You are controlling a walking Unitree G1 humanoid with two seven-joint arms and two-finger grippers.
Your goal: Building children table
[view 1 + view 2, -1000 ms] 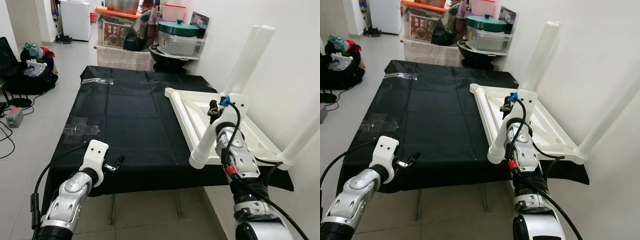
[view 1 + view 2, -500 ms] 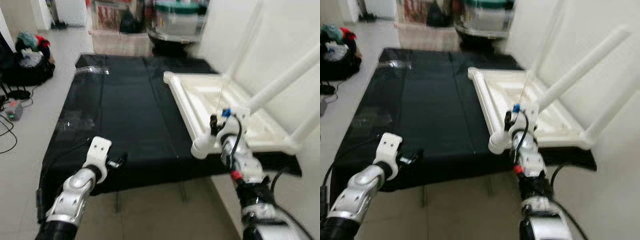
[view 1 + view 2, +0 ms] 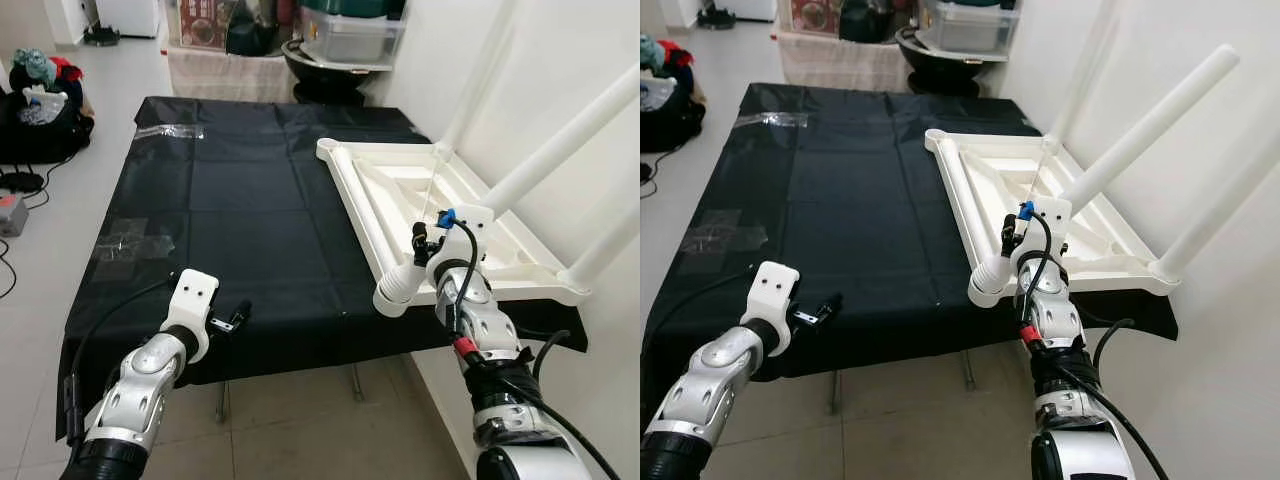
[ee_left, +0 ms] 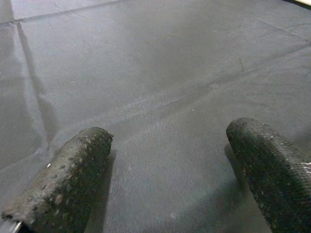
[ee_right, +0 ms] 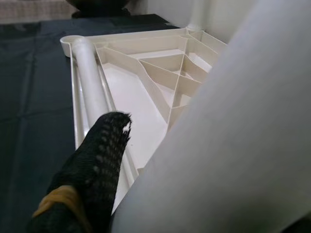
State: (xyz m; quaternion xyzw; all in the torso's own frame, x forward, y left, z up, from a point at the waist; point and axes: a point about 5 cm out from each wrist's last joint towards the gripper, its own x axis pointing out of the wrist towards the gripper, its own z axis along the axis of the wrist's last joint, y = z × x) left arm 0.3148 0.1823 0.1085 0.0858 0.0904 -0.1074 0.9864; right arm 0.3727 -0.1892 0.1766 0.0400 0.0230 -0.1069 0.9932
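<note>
Children's table top [image 3: 440, 210] lies upside down on the right of the black-covered table [image 3: 240, 220], two legs up. Since a second ago the third leg [image 3: 395, 293], pinched in the right hand [image 3: 428, 240], has dropped low toward the near-left corner socket, so seating comes next. Left hand [image 3: 240, 315] rests spread, empty.

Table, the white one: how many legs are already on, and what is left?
Done: two legs stand up from the upturned top, the far leg and the near leg. In hand: the right gripper has its jaws shut on a third leg, tilted, its ribbed end at the near left corner. Left: seating it, then the empty far left socket. The left gripper is open.
</note>
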